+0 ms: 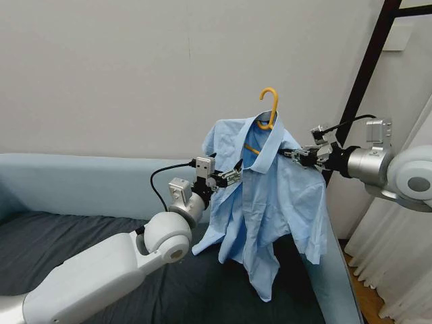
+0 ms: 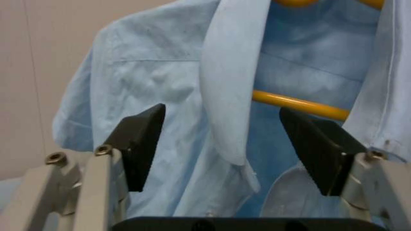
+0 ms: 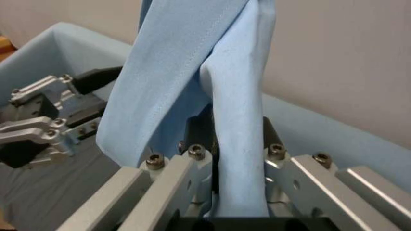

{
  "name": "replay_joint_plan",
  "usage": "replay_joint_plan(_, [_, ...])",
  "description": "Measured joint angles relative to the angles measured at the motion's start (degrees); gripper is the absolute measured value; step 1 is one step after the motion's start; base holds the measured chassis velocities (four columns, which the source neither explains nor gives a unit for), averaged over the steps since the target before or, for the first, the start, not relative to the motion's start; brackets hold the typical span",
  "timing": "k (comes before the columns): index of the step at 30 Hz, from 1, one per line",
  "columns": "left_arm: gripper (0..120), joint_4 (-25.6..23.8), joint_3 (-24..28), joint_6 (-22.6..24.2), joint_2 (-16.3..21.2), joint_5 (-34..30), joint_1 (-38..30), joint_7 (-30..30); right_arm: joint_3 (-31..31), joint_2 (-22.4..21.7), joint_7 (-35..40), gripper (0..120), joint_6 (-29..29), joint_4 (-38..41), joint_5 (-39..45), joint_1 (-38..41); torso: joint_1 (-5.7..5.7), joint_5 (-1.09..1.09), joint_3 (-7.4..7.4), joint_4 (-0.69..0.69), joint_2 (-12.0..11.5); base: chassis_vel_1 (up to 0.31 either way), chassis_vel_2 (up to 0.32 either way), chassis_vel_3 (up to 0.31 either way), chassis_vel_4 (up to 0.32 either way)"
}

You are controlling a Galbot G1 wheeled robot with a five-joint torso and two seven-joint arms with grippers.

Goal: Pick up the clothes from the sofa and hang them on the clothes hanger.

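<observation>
A light blue shirt (image 1: 270, 196) hangs on an orange hanger (image 1: 270, 102), held in the air over the sofa (image 1: 74, 182). My right gripper (image 1: 295, 155) is shut on the shirt's shoulder fabric; in the right wrist view the cloth (image 3: 241, 120) runs between its closed fingers (image 3: 196, 154). My left gripper (image 1: 233, 177) is open at the shirt's other side. In the left wrist view its two black pads (image 2: 142, 142) stand wide apart, with the collar (image 2: 228, 96) and the hanger bar (image 2: 299, 105) just beyond them.
The sofa has a pale blue back and a dark grey seat (image 1: 61, 236) below the shirt. A black slanted pole (image 1: 364, 81) stands at the right, and a white curtain (image 1: 395, 270) hangs at the right edge. A plain wall is behind.
</observation>
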Motion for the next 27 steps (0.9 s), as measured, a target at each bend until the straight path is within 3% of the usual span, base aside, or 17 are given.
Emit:
replay_joint_plan(12, [27, 2.3, 0.2, 0.6, -2.2, -2.3, -1.0, -1.0, -1.4, 0.3, 0.8, 7, -0.4, -0.7, 1.3, 2.3, 0.00, 0.00, 0.00, 0.00, 0.0, 0.000, 0.000, 0.000, 0.000])
replay_joint_plan(19, [1, 2.6, 0.3, 0.7, -3.9, -3.9, -3.2, -2.2, -5.9, 1.9, 4.7, 7, -3.8, -1.6, 5.2, 9.5, 0.00, 0.00, 0.00, 0.00, 0.0, 0.000, 0.000, 0.000, 0.000])
replay_joint_plan(27, [0, -1.2, 0.1, 3.2, -3.7, -9.0, -7.4, -6.3, -9.5, 4.9, 10.8, 7, -5.4, -4.6, 10.3, 17.6, 0.00, -0.01, 0.00, 0.00, 0.0, 0.000, 0.000, 0.000, 0.000])
